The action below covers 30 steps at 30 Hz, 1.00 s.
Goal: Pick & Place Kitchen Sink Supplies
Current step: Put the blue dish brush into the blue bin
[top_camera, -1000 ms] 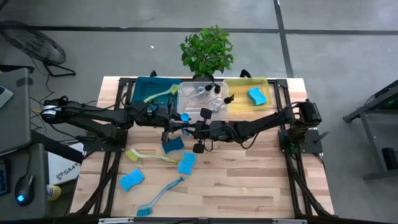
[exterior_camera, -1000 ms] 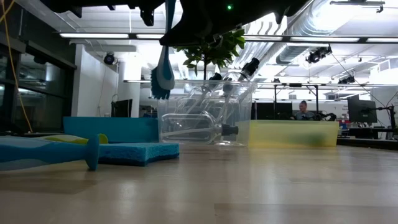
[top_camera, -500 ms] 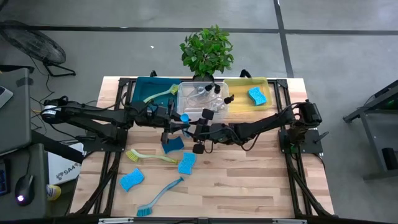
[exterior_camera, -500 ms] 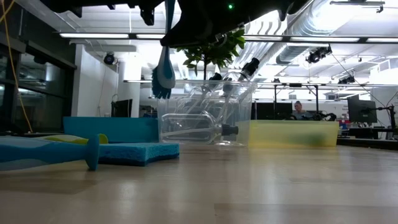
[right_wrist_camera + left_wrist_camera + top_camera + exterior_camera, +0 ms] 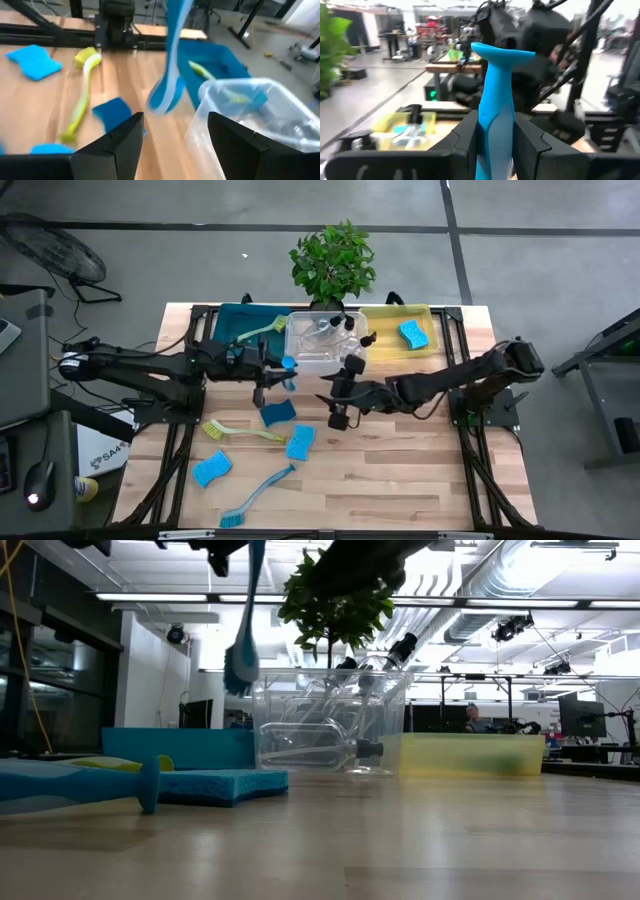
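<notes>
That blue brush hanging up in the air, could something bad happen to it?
Maybe. The left claw pinches the long-handled blue dish brush only by its thin handle, so it might swing or slip and drop onto the wooden table. It hangs right beside the clear plastic bin of pump bottles, so its bristles could bump the rim. The right claw is open and close by, so the two arms might knock together.

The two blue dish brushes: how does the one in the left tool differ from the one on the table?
The held blue brush hangs upright in the air, bristles down, clamped in the left tool; the other blue brush lies flat on the table, near its front edge. The held one is by the clear bin; the lying one is far from any bin. Both are blue with long handles.
</notes>
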Each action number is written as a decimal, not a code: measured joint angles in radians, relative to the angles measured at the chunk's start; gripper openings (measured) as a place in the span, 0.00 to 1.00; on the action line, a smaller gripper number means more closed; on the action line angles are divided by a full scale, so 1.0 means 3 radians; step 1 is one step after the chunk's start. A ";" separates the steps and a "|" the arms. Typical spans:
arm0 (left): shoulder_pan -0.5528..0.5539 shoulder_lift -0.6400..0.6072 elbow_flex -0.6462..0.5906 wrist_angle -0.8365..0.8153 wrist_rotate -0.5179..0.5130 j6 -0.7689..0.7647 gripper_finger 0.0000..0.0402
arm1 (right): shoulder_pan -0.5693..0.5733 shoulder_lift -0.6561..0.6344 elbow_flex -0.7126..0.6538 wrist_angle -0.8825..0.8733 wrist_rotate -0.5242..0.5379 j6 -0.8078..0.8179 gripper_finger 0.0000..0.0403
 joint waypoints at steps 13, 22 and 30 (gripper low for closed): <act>0.0002 -0.0453 0.0419 -0.1637 -0.1126 0.0384 0.20 | 0.0438 -0.0029 -0.0010 -0.0731 0.0077 0.0701 0.54; 0.0277 -0.0350 0.0759 -0.2551 -0.1717 0.0560 0.20 | 0.0672 -0.0029 -0.0010 -0.1159 0.0499 0.1009 0.54; 0.1359 -0.0195 0.0764 -0.2819 -0.1074 0.0524 0.20 | 0.0740 -0.0029 -0.0010 -0.1737 0.0830 0.1472 0.54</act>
